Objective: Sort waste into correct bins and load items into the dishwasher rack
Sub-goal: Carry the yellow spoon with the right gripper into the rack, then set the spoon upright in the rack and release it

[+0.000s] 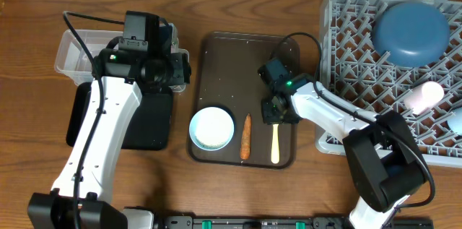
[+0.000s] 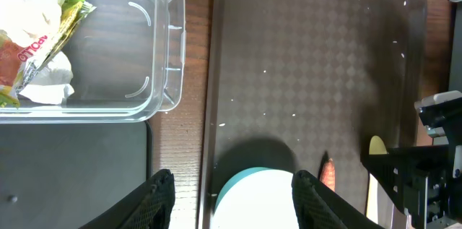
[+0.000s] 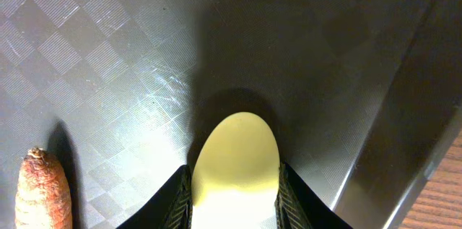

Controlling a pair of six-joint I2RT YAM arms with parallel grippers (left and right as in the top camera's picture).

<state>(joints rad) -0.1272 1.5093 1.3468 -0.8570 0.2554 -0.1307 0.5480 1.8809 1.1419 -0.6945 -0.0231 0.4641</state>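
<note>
Fingers of the right tool (image 3: 233,186) clamp both edges of a smooth pale yellow plastic spoon (image 3: 234,149) at its oval bowl; the wrist view hides the handle. It lies on a dark brown serving tray (image 3: 108,55) embossed with a diamond pattern, near a rough, wrinkled orange carrot (image 3: 42,189). The left tool (image 2: 234,193) hangs half open, away from a round white bowl (image 1: 212,128) on the tray. Tiny white rice grains (image 2: 265,71) dot the tray.

On the wooden counter (image 1: 253,5), a matte black rectangular tray (image 2: 72,175) is partly covered by the arm. Behind it, a clear plastic tub (image 2: 162,55) holds crumpled white tissues (image 2: 40,5) and a yellow-green snack wrapper (image 2: 50,37).

Farther right, a grey lattice rack (image 1: 346,34) carries a dark blue bowl (image 1: 410,32), a pink cup (image 1: 422,97) and a light-blue cup (image 1: 456,121) cut off by the edge.
</note>
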